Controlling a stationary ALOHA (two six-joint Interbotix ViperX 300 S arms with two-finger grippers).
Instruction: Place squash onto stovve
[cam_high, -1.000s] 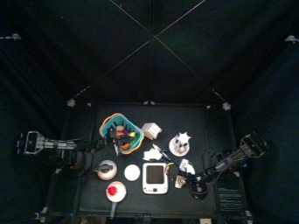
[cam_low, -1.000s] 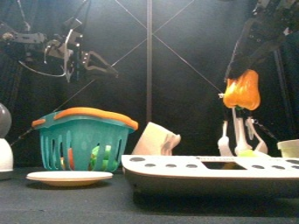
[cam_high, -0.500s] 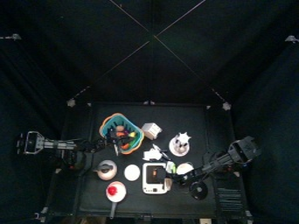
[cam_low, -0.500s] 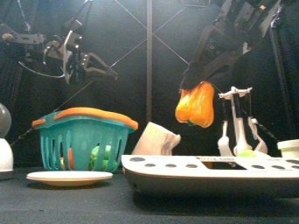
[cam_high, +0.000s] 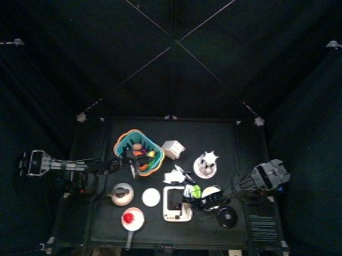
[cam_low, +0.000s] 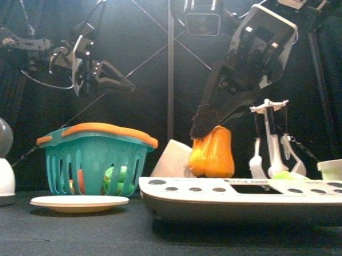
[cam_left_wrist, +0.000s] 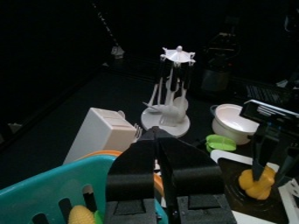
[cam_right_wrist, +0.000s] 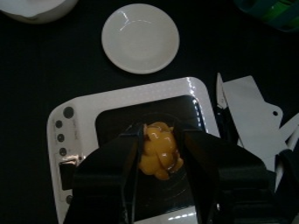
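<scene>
The orange squash (cam_low: 211, 152) hangs upright in my right gripper (cam_right_wrist: 158, 145), which is shut on it. Its base is level with the top of the white stove (cam_low: 241, 195); I cannot tell whether they touch. In the right wrist view the squash (cam_right_wrist: 158, 150) is over the stove's dark cooktop, inside the white rim (cam_right_wrist: 82, 114). In the top view the right arm reaches in over the stove (cam_high: 175, 201). My left gripper (cam_left_wrist: 163, 150) is shut and empty, held high at the left (cam_low: 91, 70) above the basket.
A teal basket with an orange rim (cam_low: 96, 158) stands at the left, with a white plate (cam_low: 79, 203) in front of it. A white carton (cam_low: 178, 158) and a white rack (cam_low: 271, 140) stand behind the stove. A white bowl (cam_left_wrist: 239, 122) is near the rack.
My right gripper has carried the squash leftward and down, from high at the right to just over the stove's top. The left arm has not moved.
</scene>
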